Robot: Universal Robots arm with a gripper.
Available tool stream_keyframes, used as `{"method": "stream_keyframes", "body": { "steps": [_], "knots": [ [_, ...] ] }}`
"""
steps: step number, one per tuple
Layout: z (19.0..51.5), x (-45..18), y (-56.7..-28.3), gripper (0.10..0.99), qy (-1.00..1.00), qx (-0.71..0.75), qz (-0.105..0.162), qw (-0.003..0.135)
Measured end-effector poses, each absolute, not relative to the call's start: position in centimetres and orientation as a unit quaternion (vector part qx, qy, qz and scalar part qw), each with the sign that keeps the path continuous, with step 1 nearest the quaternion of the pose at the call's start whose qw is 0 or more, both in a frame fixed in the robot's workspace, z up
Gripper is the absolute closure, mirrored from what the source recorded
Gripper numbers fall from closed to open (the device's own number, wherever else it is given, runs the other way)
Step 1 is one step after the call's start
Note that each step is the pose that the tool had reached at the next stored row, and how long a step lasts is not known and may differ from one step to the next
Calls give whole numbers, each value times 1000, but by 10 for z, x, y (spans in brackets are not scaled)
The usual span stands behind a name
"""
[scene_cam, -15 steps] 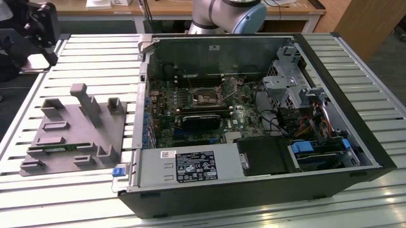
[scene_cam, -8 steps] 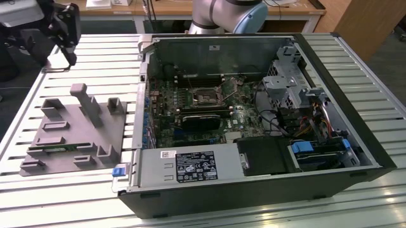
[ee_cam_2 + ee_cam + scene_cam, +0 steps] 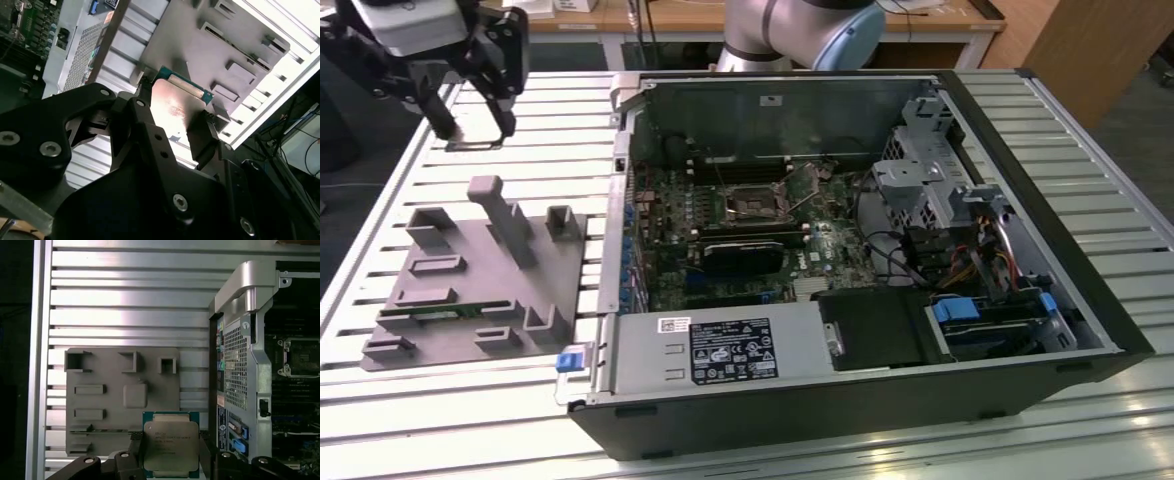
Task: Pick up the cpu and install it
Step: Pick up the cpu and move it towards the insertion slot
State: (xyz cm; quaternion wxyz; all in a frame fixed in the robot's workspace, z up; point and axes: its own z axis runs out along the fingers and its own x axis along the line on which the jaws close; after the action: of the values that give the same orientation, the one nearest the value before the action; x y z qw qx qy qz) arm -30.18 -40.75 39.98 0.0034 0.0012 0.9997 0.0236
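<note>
My gripper hangs above the far corner of the slatted table on the exterior view's left, beyond the grey holder plate. It is shut on the cpu, seen there at a slant as a pale face between the black fingers. In the first wrist view the cpu faces the camera, a silvery square on a green rim, clamped on two opposite edges by the fingers. The second wrist view shows the cpu from close up, over the holder plate. The empty socket sits in the open computer's motherboard.
The open computer case lies on its side to the exterior view's right of the holder plate. A black heatsink block sits near the socket. A green memory stick rests in the holder plate. The case's metal rear wall stands between plate and motherboard.
</note>
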Motion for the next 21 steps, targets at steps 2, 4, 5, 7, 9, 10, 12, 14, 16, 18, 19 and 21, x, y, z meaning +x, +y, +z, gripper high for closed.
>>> {"method": "stream_keyframes", "body": {
  "steps": [2, 4, 5, 7, 9, 10, 12, 14, 16, 18, 19, 21],
  "knots": [
    [400, -295, -407, 553, 1000, 1, 24, 3],
    [399, -289, -406, 553, 1000, 1, 24, 3],
    [399, -286, -406, 553, 1000, 1, 24, 3],
    [399, -281, -405, 553, 1000, 1, 24, 3],
    [399, -276, -404, 553, 1000, 1, 24, 3],
    [399, -273, -403, 553, 1000, 1, 24, 3],
    [399, -269, -403, 553, 1000, 1, 24, 3],
    [399, -264, -401, 553, 1000, 1, 24, 3],
    [399, -260, -399, 553, 1000, 1, 24, 3],
    [398, -255, -397, 553, 1000, 1, 24, 3],
    [398, -253, -396, 553, 1000, 1, 24, 3],
    [398, -249, -393, 553, 1000, 1, 24, 3]
  ]
}}
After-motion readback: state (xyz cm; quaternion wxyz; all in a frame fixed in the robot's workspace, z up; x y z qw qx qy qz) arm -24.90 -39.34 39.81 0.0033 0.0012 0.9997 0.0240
